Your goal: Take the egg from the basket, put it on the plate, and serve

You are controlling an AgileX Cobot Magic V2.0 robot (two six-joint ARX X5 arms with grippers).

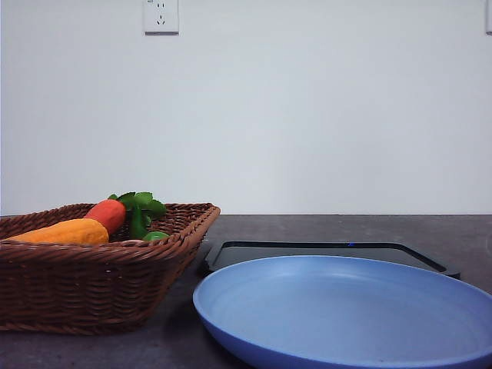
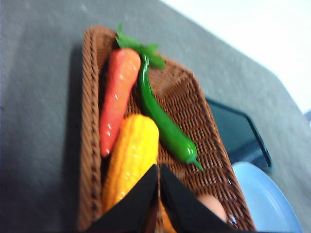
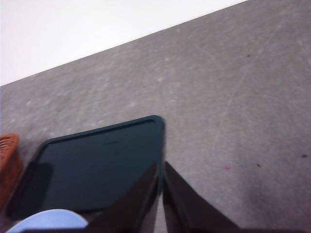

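Front view: basket (image 1: 92,280) at left on dark desk (image 1: 338,227), holding carrot (image 1: 108,214) with green leaves, corn (image 1: 65,232) beside it, and a bit of something green just behind; plate (image 1: 346,311) at right foreground, just beside basket; black tray (image 1: 330,252) behind plate, partly hidden by its rim; wall socket (image 1: 161,15) high on white wall. Left wrist view: left tool (image 2: 159,182) over basket (image 2: 194,107), black fingers pressed together with barely a slit between, holding nothing; carrot (image 2: 116,97), corn (image 2: 133,155) and green pepper (image 2: 163,121) lying side by side in basket; egg (image 2: 212,206) in basket, just beside tool's fingers, partly hidden by them, contact not clear; tray (image 2: 238,131) and plate (image 2: 265,201) beyond basket's far side. Right wrist view: right tool (image 3: 161,189) above desk (image 3: 233,97) at tray (image 3: 97,165) corner, fingers nearly touching, gripping nothing; plate (image 3: 51,219) edge and basket (image 3: 8,155) corner just visible at picture's border.
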